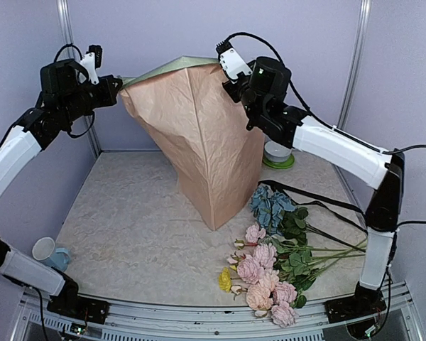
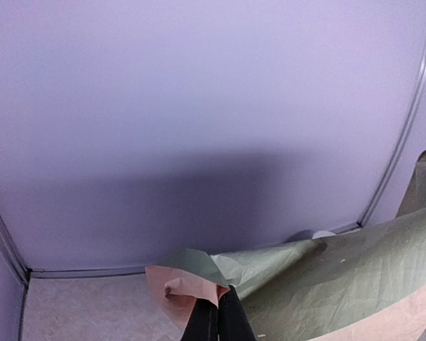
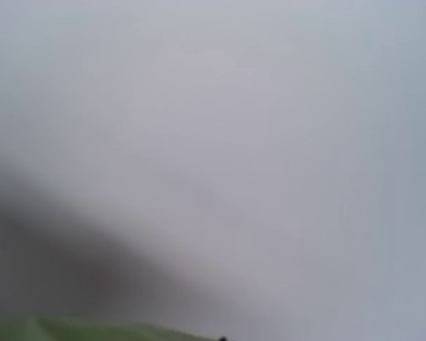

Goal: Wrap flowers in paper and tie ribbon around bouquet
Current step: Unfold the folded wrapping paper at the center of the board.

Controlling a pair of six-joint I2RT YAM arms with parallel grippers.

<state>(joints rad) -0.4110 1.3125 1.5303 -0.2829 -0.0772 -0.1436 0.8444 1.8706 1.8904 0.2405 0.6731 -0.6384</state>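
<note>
- Holding the paper (image 1: 199, 135) up over the desk (image 1: 128, 227) with both arms, peach side toward the top camera and a green edge showing along the top.
- Left gripper (image 1: 118, 87) is clenched on the top left corner. In my left wrist view the dark fingers (image 2: 204, 323) pinch a crumpled peach-and-green corner.
- Right gripper (image 1: 233, 84) is clamped on the opposite top corner, going by the top view. The right wrist view is a blur with only a sliver of green at the bottom, so no help there.
- The sheets hang between the two grips in one big fold, and the lowest point touches the desk about mid-desk.
- Flowers (image 1: 266, 273) lie loose on the desk at the near right, with the pink blooms toward the near edge and the stems running off to the right. They sit just beside the foot of the paper, not on it.
- Ribbon (image 1: 316, 197) lies slack on the desk by the blue bloom and the stems, tied around nothing.
- My read is that we're early. The paper isn't spread flat, nothing is wrapped and nothing is tied.
- What's left, as I judge it:
  - Lay the paper down flat.
  - Get the flowers onto it.
  - Roll it into a cone.
  - Bring the ribbon round and tie it.
- A cup (image 1: 44, 249) sits at the near left, well apart from all this.
</note>
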